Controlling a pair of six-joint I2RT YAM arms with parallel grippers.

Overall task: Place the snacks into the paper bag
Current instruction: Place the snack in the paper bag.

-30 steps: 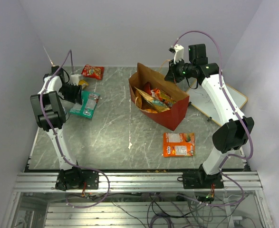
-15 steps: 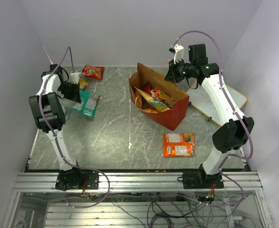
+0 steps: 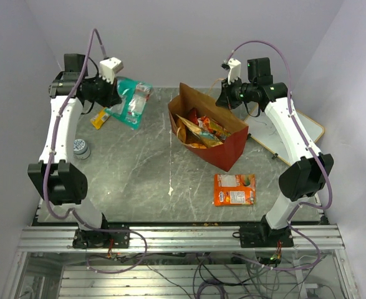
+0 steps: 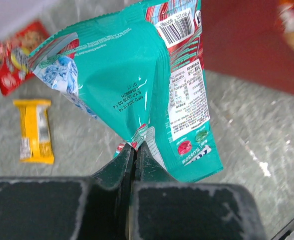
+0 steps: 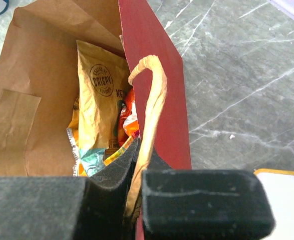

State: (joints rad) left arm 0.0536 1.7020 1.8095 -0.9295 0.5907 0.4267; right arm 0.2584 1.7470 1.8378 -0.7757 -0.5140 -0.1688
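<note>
left gripper (image 4: pixel 135 150): pinching teal packet (image 4: pixel 121 85) by its edge, long axis running out beyond the fingertips | right gripper (image 5: pixel 136 165): clamped on handle (image 5: pixel 154 95) | bag (image 3: pixel 231 149): mouth open, to left gripper's right, nearer right arm

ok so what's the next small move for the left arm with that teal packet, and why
Probably swing it right, over the paper bag's open top. The left gripper is shut on the teal packet's edge, off to the bag's left, while the right gripper pinches the bag's handle, which seems to keep the mouth open.
</note>
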